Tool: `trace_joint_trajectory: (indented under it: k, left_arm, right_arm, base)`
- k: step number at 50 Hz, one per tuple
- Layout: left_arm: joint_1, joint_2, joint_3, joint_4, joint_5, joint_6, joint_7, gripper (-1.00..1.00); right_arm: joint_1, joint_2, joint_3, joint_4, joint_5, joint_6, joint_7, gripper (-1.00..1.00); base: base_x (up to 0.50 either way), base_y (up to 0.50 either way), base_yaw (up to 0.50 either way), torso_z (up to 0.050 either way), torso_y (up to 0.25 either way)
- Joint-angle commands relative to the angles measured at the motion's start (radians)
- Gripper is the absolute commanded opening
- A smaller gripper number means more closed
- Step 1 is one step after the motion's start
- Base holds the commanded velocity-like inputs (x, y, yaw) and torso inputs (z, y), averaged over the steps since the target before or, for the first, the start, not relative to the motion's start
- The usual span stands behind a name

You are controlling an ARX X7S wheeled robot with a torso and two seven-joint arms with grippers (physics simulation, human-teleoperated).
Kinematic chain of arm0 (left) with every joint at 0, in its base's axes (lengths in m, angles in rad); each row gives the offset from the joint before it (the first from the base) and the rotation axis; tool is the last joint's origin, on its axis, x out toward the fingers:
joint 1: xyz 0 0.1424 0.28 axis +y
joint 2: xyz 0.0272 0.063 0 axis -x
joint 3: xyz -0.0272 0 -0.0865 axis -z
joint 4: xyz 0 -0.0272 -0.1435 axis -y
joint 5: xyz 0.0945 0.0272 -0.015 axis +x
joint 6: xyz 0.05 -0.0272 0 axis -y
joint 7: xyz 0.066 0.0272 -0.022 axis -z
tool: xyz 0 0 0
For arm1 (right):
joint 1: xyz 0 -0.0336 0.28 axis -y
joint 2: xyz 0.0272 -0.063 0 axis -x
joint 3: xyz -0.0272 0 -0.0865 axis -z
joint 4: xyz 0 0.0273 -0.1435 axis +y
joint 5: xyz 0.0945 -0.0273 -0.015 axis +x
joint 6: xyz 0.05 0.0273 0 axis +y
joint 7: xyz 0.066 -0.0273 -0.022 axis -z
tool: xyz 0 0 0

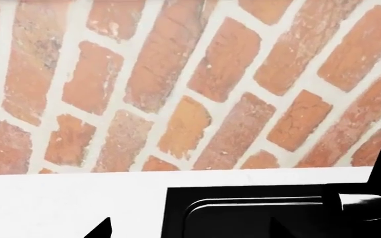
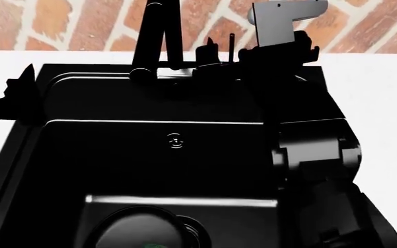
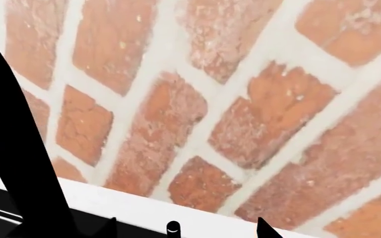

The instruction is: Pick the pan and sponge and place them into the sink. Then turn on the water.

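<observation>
The sink (image 2: 150, 155) was set into the white tabletop (image 2: 378, 88) below the brick wall (image 2: 81, 20). The pan (image 2: 140, 230) was seen lying in the basin's near end, a bit of green sponge (image 2: 155, 246) on it. The tap (image 2: 158, 41) stood at the rear rim. The right claw (image 2: 216, 57) was held beside the thin lever (image 2: 232, 44); the left claw (image 2: 23, 82) was over the left rim. Their opening could not be told.

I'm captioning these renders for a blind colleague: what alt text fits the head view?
Looking down into a black sink, the right arm reaches toward the thin upright lever beside the arched tap, with a brick wall behind. A round pan lies in the basin at the lower edge.
</observation>
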Motion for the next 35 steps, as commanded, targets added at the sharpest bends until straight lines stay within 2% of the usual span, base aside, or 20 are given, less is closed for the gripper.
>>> trace_joint_trajectory:
  k: [1, 11, 13, 17, 26, 35]
  left_arm:
    - [-0.021, -0.006, 0.008, -0.007, 0.001, -0.01, 0.009, 1.0]
    - [-0.049, 0.004, 0.024, -0.047, 0.019, -0.005, 0.033, 1.0]
    - [0.012, -0.083, -0.037, 0.026, -0.043, -0.011, 0.044, 1.0]
    - [0.034, -0.109, -0.058, 0.046, -0.061, -0.006, 0.052, 1.0]
    - [0.038, -0.117, -0.084, 0.043, -0.091, -0.008, 0.047, 1.0]
    - [0.026, -0.102, -0.076, 0.037, -0.09, -0.014, 0.036, 1.0]
  right_arm:
    - [0.044, -0.027, 0.0, 0.096, -0.012, -0.051, -0.023, 1.0]
    - [0.056, -0.035, 0.003, 0.124, -0.016, -0.063, -0.027, 1.0]
    - [0.058, -0.035, 0.004, 0.127, -0.018, -0.067, -0.026, 1.0]
    - [0.064, -0.036, 0.009, 0.136, -0.02, -0.078, -0.019, 1.0]
    - [0.073, -0.029, 0.023, 0.126, -0.023, -0.082, 0.003, 1.0]
    - [0.03, 0.021, 0.025, -0.01, -0.01, -0.006, 0.051, 1.0]
  base:
    - [0.0, 0.0, 0.0, 0.004, -0.074]
    - [0.0, 0.0, 0.0, 0.006, -0.108]
    - [0.0, 0.0, 0.0, 0.006, -0.116]
    - [0.0, 0.0, 0.0, 0.007, -0.115]
    - [0.0, 0.0, 0.0, 0.001, -0.004]
    - [0.0, 0.0, 0.0, 0.0, 0.0]
